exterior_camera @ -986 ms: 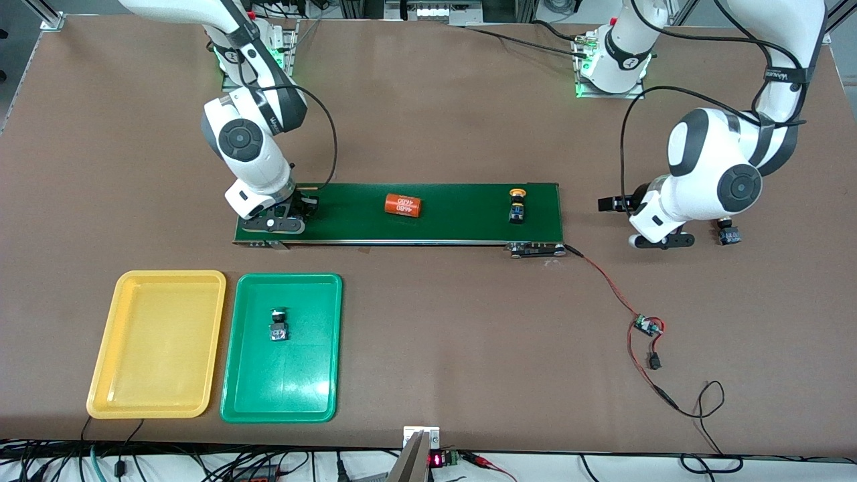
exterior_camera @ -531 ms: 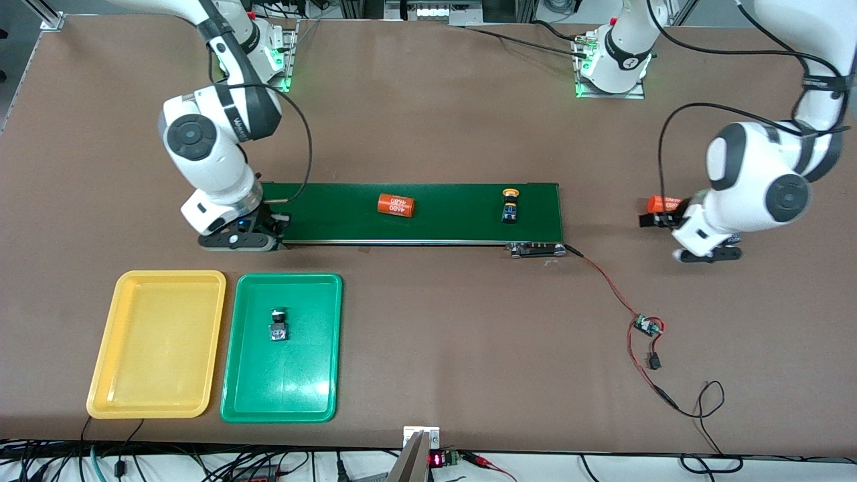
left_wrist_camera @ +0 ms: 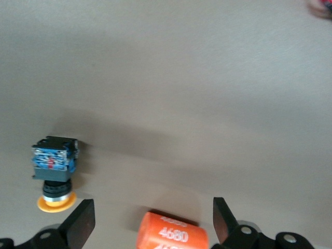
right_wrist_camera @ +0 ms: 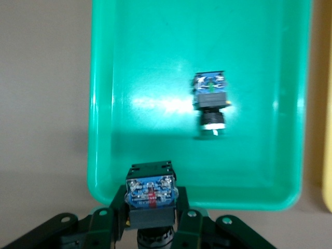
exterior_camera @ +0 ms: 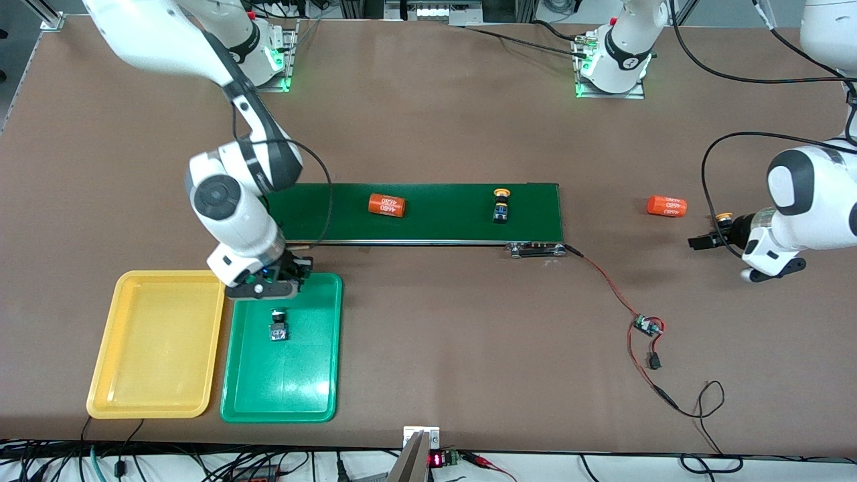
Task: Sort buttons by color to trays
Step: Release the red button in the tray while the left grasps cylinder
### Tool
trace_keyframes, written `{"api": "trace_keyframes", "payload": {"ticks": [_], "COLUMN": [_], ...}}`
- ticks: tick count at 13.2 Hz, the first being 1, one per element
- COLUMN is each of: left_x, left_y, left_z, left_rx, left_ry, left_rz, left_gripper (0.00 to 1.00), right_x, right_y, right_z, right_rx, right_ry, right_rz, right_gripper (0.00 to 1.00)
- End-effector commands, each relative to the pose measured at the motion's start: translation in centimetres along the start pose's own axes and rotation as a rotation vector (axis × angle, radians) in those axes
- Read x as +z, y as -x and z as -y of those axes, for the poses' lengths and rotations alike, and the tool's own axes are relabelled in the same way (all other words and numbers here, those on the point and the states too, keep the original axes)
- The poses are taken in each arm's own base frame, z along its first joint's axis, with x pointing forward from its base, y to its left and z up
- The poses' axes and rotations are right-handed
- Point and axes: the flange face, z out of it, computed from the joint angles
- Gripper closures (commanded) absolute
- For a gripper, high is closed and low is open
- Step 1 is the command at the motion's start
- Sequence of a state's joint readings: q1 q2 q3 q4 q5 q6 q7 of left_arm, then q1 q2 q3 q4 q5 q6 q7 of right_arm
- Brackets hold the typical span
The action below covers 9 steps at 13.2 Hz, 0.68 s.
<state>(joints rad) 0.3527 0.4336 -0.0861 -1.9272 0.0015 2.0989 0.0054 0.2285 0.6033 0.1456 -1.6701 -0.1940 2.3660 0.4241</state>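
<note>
While my right gripper (exterior_camera: 284, 278) hangs over the edge of the green tray (exterior_camera: 315, 395) that lies toward the conveyor belt (exterior_camera: 442, 221), I have a button (right_wrist_camera: 151, 199) clamped in its jaws, blue base showing up at the right wrist camera. I cannot see that button's cap colour from here; the cap is tucked down between the fingers.

One green-capped button (exterior_camera: 278, 327) already lies in the green tray, in the half toward the belt and roughly midway between its long edges. The yellow tray (exterior_camera: 107, 375) beside it is bare. A yellow-capped button (exterior_camera: 500, 207) sits on the belt toward the left arm's end, and an orange cylinder (exterior_camera: 387, 205) with white print lies near the belt's middle.

So I judge I'm mid-delivery: carrying the second button to a tray. If its cap is green, the next move is to ease in over the tray floor, keep off the button already there, lower, and let go. If it turns out yellow, I'd shift over to the yellow tray instead.

My left gripper (exterior_camera: 702, 242) is out near the table's edge at its own end, jaws wide apart and holding nothing. Its wrist camera shows another yellow-capped button (left_wrist_camera: 54, 171) lying on the bare table just beside one finger, and a second orange cylinder (left_wrist_camera: 174, 236) between the fingers but farther out on the table. I'd line up on the cylinder, not the button, before closing.
</note>
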Motion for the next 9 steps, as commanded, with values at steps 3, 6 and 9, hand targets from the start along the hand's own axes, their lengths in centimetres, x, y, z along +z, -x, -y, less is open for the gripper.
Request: {"api": "trace_keyframes", "payload": {"ticks": [3,6,9], "left_x": [2.6,4.0,3.9], "left_y": [1.9,3.1,3.8], "left_z": [-0.4,-1.5,-2.1], "left_rx": [0.346,0.667,0.888], "left_ry": [0.002,0.033,0.051], "left_rz": [0.1,0.161,0.171], "left_gripper": [0.0,0.0,0.0], "right_x": [4.9,5.8,6.8], "right_y": [-2.4,-2.3,-1.9], "right_z": [-0.1,0.0,0.2], "right_rx": [0.001,0.002,0.002], "right_ry": [-0.012,-0.015,-0.012], "right_rz": [-0.07,-0.072,-0.059], "right_gripper": [1.0,1.0,0.63]}}
